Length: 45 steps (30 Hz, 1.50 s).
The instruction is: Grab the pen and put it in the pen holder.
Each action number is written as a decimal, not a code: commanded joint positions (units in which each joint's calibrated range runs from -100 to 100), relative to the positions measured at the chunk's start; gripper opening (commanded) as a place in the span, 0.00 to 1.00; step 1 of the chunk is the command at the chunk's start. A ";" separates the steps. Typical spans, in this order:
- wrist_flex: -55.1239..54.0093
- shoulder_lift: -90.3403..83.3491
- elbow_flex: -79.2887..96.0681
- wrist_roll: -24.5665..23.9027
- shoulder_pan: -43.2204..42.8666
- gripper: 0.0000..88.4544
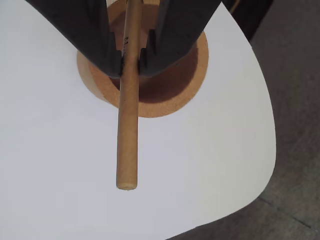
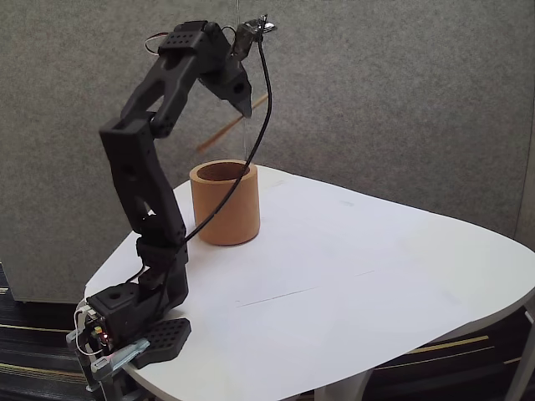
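Note:
The pen [image 1: 127, 125] is a thin tan stick clamped between the dark fingers of my gripper [image 1: 131, 62], which is shut on it. In the fixed view the pen [image 2: 230, 125] hangs tilted in the air, held by the gripper [image 2: 245, 107] high above the pen holder [image 2: 224, 205]. The pen holder [image 1: 175, 92] is a wide light-brown cylinder with a thick round rim, standing upright on the white table. In the wrist view it lies directly beneath the gripper, partly hidden by the fingers, and the pen's free end reaches past its rim over bare table.
The white round-cornered table [image 2: 351, 276] has its edge close on the right of the wrist view, with grey floor [image 1: 295, 100] beyond. A black cable [image 2: 251, 159] loops from the wrist down beside the cup. The arm's base [image 2: 125, 322] is clamped at the table's left corner.

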 commanded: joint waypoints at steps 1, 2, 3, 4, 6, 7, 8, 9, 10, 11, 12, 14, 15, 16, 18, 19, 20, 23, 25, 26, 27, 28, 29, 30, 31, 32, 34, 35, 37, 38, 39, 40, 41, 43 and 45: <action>-4.24 -6.73 5.23 1.49 0.02 0.01; -5.08 -7.46 6.50 1.86 -0.05 0.01; -5.34 -7.87 7.49 2.28 -0.12 0.01; -5.51 -8.27 8.30 2.91 -0.27 0.01; -5.59 -8.76 8.57 4.12 -0.27 0.01; -5.93 -8.84 8.57 4.86 -0.27 0.01; -6.78 -8.84 8.57 5.70 -0.34 0.01; -7.88 -8.84 8.57 6.44 -0.34 0.01; -9.41 -8.84 8.57 7.28 -0.34 0.01; -10.68 -8.84 8.57 8.02 -0.34 0.01; -11.95 -8.92 8.66 8.81 -0.34 0.01; -13.81 -9.74 10.38 10.33 -1.00 0.01; -14.83 -10.63 12.09 11.07 -1.44 0.01; -16.19 -11.93 14.26 11.75 -1.95 0.01; -19.83 -15.51 20.31 12.75 -3.27 0.01; -21.78 -17.63 23.74 13.18 -3.93 0.01; -23.47 -19.50 26.90 13.49 -4.52 0.01; -27.88 -24.54 35.83 14.54 -5.10 0.01; -30.85 -26.33 39.62 14.54 -5.10 0.01; -32.20 -26.82 41.06 14.54 -5.10 0.01; -33.81 -27.22 42.60 14.44 -5.39 0.01; -35.17 -27.63 43.77 14.44 -5.91 0.01; -36.61 -28.12 45.13 14.33 -6.05 0.01; -37.88 -28.69 46.39 14.28 -6.20 0.01; -39.15 -29.34 47.74 14.28 -6.64 0.01; -40.42 -29.99 48.83 14.28 -6.71 0.01; -43.22 -31.13 51.44 14.39 -6.93 0.01; -44.75 -31.53 52.53 14.39 -7.37 0.01; -48.14 -31.86 54.42 14.39 -7.96 0.01; -50.00 -31.86 55.23 14.33 -8.54 0.01; -51.61 -31.86 55.96 14.28 -8.76 0.01; -53.31 -31.86 56.68 14.18 -8.98 0.01; -54.75 -31.86 57.31 14.18 -9.35 0.01; -57.46 -31.86 58.66 14.07 -9.49 0.01; -61.19 -31.94 60.47 14.02 -9.86 0.01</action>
